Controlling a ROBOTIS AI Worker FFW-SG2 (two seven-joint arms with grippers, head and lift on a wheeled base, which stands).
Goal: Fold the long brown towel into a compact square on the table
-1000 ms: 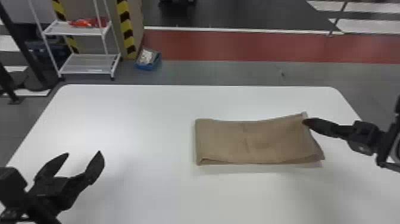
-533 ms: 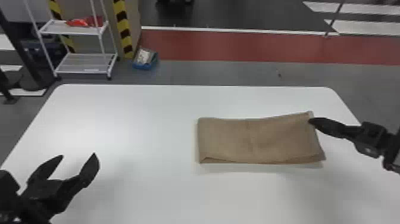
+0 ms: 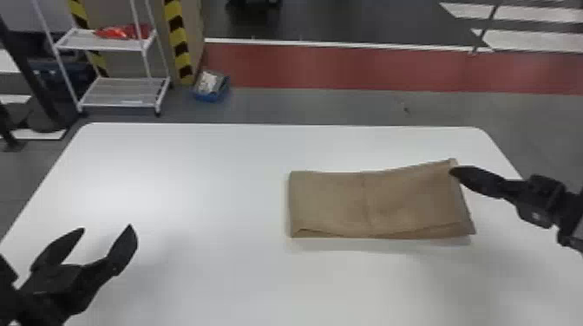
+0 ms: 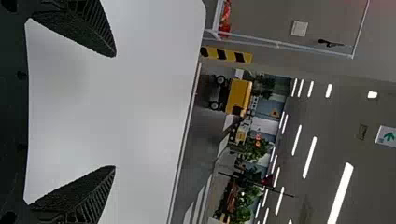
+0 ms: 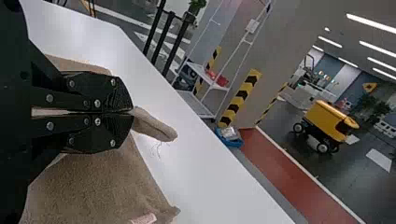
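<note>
Brown towel: here it is, right of centre on the white surface [image 3: 195,277], a folded strip [image 3: 373,203] with its long axis running left to right.
Right tool: the nearer one, at the far right corner [image 3: 453,171], fingers pressed together on cloth, a brown fold [image 5: 156,129] poking past the tips.
Which way: nearly all the towel lies left of this tool, towards the robot too, so the next fold looks like right end over left, halving the length.
Left tool: near the surface's left side, spread and empty [image 3: 106,228], well apart from the towel.
Room: wide open white leftward; the right edge is much closer. One-cornered pull could skew it!
</note>
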